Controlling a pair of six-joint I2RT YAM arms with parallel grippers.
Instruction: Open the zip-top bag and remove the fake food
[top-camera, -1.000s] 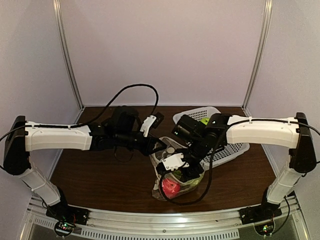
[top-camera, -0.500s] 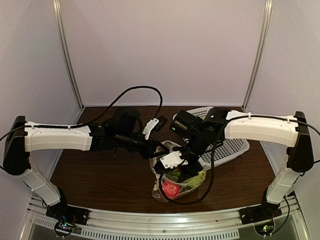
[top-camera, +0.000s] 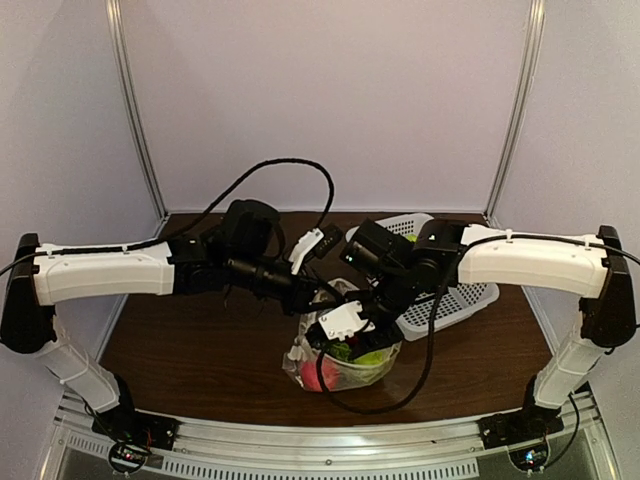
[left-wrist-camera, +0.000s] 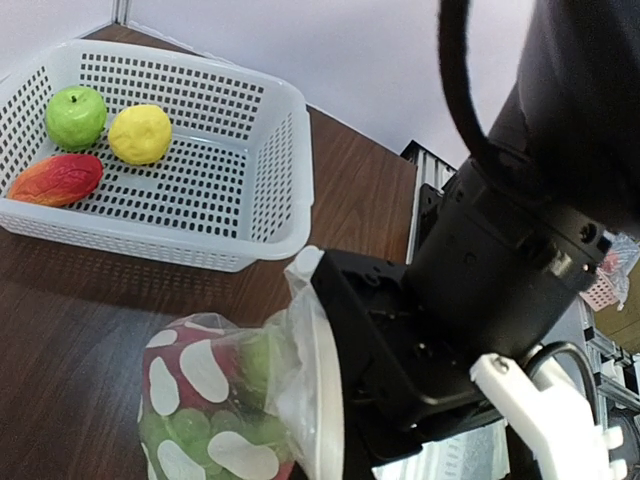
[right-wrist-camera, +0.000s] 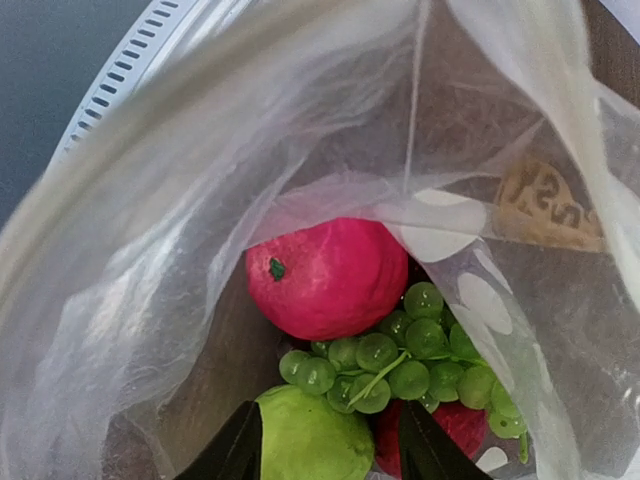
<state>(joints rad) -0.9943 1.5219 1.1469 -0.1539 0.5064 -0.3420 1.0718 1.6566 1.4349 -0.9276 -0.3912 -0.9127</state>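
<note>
Right, change over the last second: the left gripper (top-camera: 312, 297) has hauled its pinched edge of the zip-top bag (top-camera: 335, 368) up and back, so the bag has gone from slumped toward the front rail to bunched up and standing; left jaws are fully closed, and from overhead they look to be on the bag's rim, though the left wrist view doesn't show the fingers themselves; meanwhile the right gripper (right-wrist-camera: 330, 455) has pushed down through the mouth and its jaws have been narrowing; now about half spread, astride the green apple (right-wrist-camera: 305, 440), not clamped on it yet as far as I can see; the red apple (right-wrist-camera: 325, 275) and green grapes (right-wrist-camera: 400, 365) sit just behind, all touching; my read: bag is open and held open, this is the pick of the next fruit; the white basket (left-wrist-camera: 290, 150) already holds a second green apple (left-wrist-camera: 76, 116), a lemon (left-wrist-camera: 139, 133) and a red-orange piece (left-wrist-camera: 55, 178), so partway through; orientation: bag belly rests on the table (top-camera: 200, 350) mid-front, between the arms, just beside the basket; long axis now steep, bottom down, mouth up and tipped toward the back-left where the rim is held; can't pick out the zip strip itself.
</note>
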